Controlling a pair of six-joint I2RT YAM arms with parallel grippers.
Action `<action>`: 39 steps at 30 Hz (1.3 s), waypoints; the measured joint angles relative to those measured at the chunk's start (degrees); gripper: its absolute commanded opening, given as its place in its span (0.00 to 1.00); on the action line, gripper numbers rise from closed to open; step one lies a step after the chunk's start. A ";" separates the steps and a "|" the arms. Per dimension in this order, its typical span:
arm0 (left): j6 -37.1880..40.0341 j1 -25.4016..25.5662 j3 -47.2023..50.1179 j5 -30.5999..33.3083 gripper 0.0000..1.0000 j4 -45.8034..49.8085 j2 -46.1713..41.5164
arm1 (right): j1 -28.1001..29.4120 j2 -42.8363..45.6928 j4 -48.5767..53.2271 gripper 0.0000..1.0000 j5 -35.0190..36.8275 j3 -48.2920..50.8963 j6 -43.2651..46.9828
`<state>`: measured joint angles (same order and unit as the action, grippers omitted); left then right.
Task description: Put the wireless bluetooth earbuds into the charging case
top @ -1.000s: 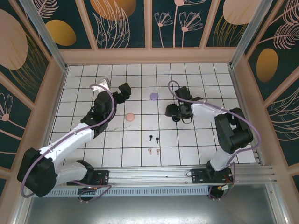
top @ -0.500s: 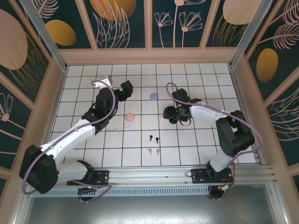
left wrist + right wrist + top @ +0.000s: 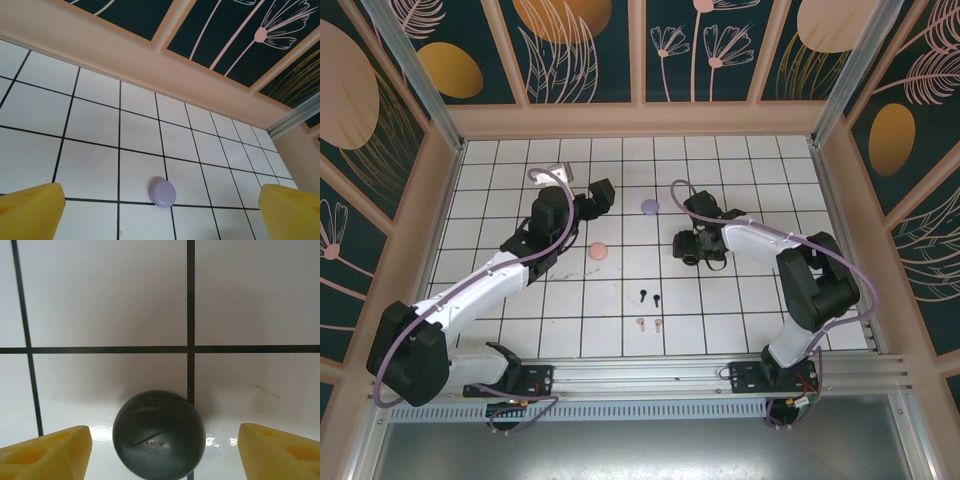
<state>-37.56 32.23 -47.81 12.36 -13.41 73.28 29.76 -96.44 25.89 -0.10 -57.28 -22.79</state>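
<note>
Now your right gripper (image 3: 692,252) stands parted astride the black charging case (image 3: 159,440), not touching; your left gripper (image 3: 603,194) gapes wide.

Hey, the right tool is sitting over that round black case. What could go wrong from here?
1. The black case is round and glossy, lying between the open fingers of the right tool; an uneven squeeze could shoot it out across the tiles.
2. The black earbuds and pink earbuds lie loose and close together; a low arm sweep might scatter them.
</note>
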 measured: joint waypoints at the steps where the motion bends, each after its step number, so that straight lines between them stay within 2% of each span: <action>1: -0.02 0.00 0.00 -0.20 0.99 -0.09 0.02 | 0.04 -0.15 0.00 0.77 -0.04 0.02 0.00; 16: -0.20 0.00 0.00 -1.88 0.99 -0.98 2.29 | 5.18 0.39 -0.24 0.76 -2.47 0.63 -0.33; 27: -1.75 0.00 0.00 -4.09 0.99 -3.28 2.60 | 5.70 2.58 3.80 0.77 4.07 -0.13 -2.38; 39: -2.29 0.00 0.02 -4.63 0.99 -3.93 2.60 | 7.28 -2.43 4.59 0.75 6.27 -3.96 -4.81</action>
<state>-39.86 32.23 -47.79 7.73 -17.34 75.88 37.04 -98.87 30.48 6.17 -61.23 -27.59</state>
